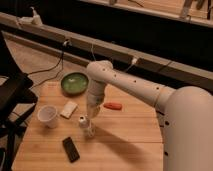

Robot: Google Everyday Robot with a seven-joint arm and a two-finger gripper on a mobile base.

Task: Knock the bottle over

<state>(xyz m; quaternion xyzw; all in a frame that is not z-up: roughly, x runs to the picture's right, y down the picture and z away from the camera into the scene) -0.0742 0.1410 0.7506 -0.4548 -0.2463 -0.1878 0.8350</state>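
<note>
The bottle [86, 126] is small, whitish and ribbed, and stands on the wooden table [125, 145] near its middle. It leans with its cap toward the left. My gripper [92, 113] hangs from the white arm [130, 87] and sits just above and right of the bottle's top, touching it or nearly so. The wider white paper cup [48, 115] stands to the bottle's left.
A green bowl [75, 82] sits at the table's back. A pale flat block [69, 109] lies between cup and bottle. An orange-red object [113, 106] lies right of the gripper. A black phone [70, 149] lies in front. A black chair [12, 100] stands at the left.
</note>
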